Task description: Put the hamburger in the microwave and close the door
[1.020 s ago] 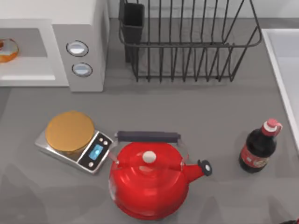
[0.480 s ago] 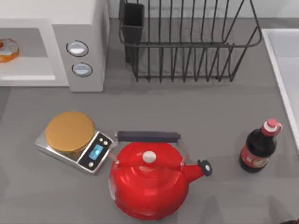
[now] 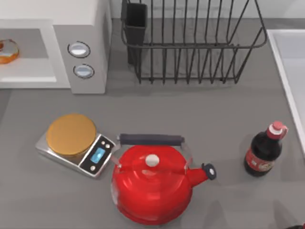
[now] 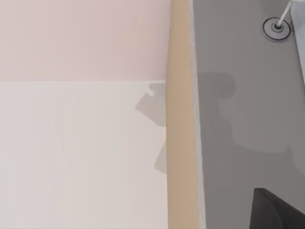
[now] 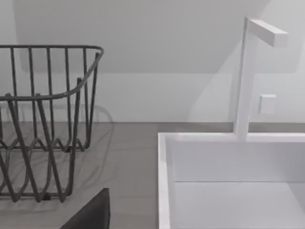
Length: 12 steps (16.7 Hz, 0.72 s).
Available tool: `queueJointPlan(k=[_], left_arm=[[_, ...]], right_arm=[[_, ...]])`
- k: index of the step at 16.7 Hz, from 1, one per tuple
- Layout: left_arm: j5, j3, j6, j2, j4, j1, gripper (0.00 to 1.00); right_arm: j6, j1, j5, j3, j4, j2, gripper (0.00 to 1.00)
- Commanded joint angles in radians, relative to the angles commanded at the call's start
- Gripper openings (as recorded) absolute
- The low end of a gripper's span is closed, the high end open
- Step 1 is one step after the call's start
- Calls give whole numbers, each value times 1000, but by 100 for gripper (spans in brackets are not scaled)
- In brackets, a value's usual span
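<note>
The hamburger (image 3: pixel 8 51) sits inside the microwave (image 3: pixel 78 47) cavity at the far left, nearest the left arm. Neither gripper's state can be told. The door remains to be closed.

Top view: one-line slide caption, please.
Hamburger inside the open microwave, with scale, red kettle and cola bottle on the grey counter.

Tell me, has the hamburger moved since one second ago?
No. The hamburger lies at the same spot inside the microwave cavity, equally far from the knobs.
</note>
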Motion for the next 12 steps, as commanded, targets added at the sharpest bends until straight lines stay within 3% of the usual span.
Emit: queueJointPlan(k=[3, 12], left_arm=[[0, -32, -1, 15, 38, 4, 0], [5, -261, 5, 122, 378, 7, 0]], right_arm=[[0, 0, 0, 0, 0, 0, 100], [0, 0, 0, 0, 0, 0, 100]])
